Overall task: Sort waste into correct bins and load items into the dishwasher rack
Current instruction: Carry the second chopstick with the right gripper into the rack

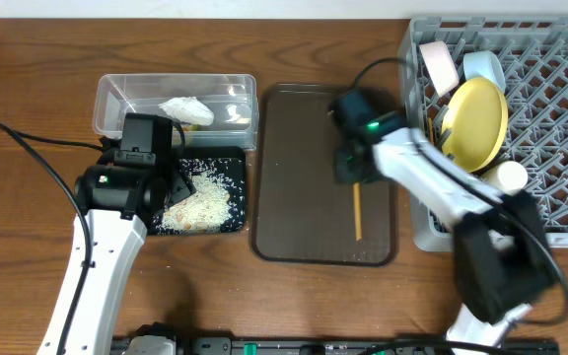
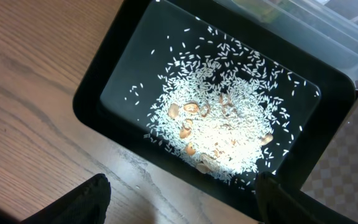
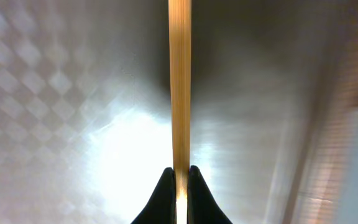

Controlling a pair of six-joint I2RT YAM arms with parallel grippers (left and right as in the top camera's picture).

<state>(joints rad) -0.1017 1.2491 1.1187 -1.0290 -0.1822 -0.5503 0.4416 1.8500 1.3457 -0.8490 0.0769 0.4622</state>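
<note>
Two arms are over a wooden surface (image 1: 28, 99). The right jaws are pinched fully shut on a wooden chopstick (image 3: 179, 74), the dark fingertips (image 3: 165, 190) pressing it from either side. From overhead that grip is at the chopstick's far end. The stick is held lengthwise above the right half of the flat brown tray (image 1: 294, 197), pointing toward the near edge.

The left jaws hang wide apart above the black tray-bin (image 2: 104, 93), with nothing between them. White rice grains (image 2: 222, 124) lie heaped in the middle of that bin and thin out toward its walls, with a few tan scraps among them.

Touching the bin's far side is the clear tub (image 1: 116, 94), which holds the crumpled white tissue (image 1: 185, 108).

At the far right stands the grey dishwasher rack (image 1: 560, 128). The yellow plate (image 1: 476, 123) leans on edge along its left side. The light-blue bowl (image 1: 483, 69) and a white bowl (image 1: 440, 61) are just behind the plate. A small white piece (image 1: 509, 176), probably the cup, sits at the plate's near rim.
</note>
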